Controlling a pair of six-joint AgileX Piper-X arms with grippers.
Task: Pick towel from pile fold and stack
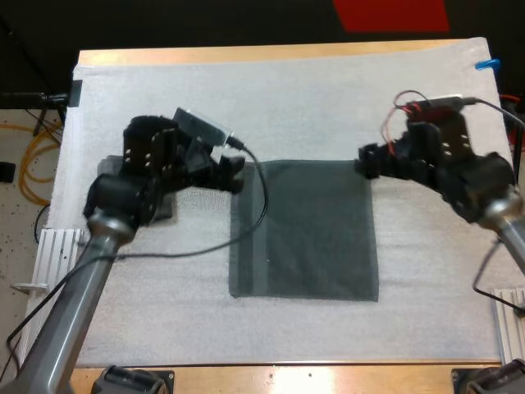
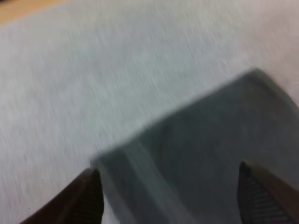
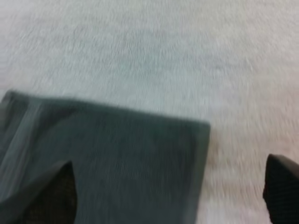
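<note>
Towel (image 1: 303, 230) flat on mat (image 1: 148, 98), centre of frame, roughly square. Left pincer (image 1: 235, 174) at its upper-left corner, right pincer (image 1: 366, 161) at its upper-right. Both released, gripping nothing. Far edge runs straight between them; arms equally near.

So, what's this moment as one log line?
towel: flat on mat | left gripper: open, at far left corner | right gripper: open, at far right corner
</note>
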